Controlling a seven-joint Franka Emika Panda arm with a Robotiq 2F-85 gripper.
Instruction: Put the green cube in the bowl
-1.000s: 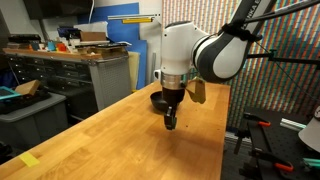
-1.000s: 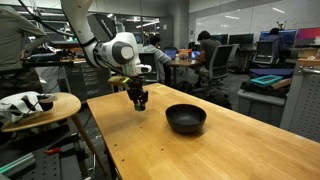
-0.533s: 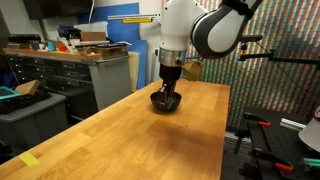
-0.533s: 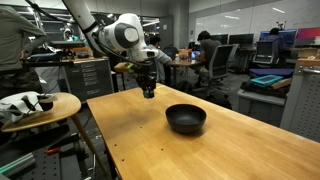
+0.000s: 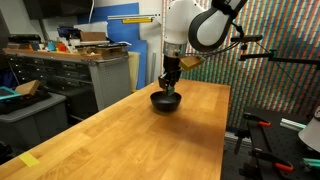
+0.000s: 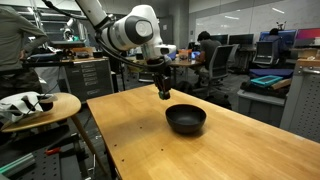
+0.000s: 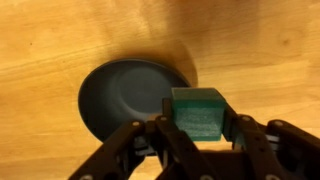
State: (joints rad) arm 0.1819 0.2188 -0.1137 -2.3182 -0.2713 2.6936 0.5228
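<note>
In the wrist view my gripper is shut on the green cube, held between the two fingers. The black bowl lies on the wooden table just below and left of the cube, empty. In both exterior views the gripper hangs in the air above the table, close to the bowl. In an exterior view it is a little left of the bowl and higher than its rim. The cube can be made out in the exterior views.
The wooden table has edges near the bowl. A workbench with clutter stands beyond one side. A round side table with a white object stands beside the table. Office desks and people fill the background.
The arm has lifted and carried the cube across the table toward the bowl. The gripper now hangs higher and nearly over the bowl's rim.
</note>
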